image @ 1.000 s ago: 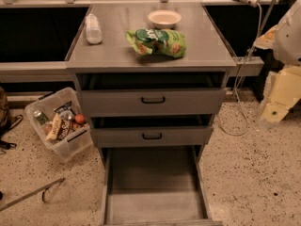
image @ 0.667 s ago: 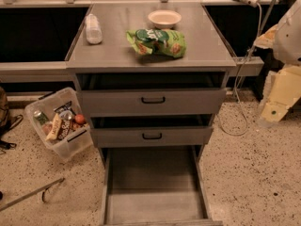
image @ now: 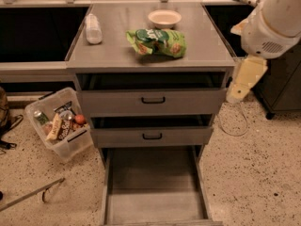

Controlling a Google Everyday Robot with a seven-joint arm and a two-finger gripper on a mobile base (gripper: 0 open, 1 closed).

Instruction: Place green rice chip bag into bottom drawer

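Cabinet top (image: 207, 46): green rice chip bag (image: 156, 42) | bottom drawer (image: 155, 187) open | end effector (image: 244, 81) at right, grip unclear

Setting, as we log it: a robot test lab dressed as an office break area. Evidence: grey metal drawer cabinet (image: 150, 102), speckled terrazzo floor (image: 254, 173), clear snack bin (image: 70, 147), white bowl (image: 164, 18). The gripper (image: 244, 81) hangs beside the cabinet's right edge.
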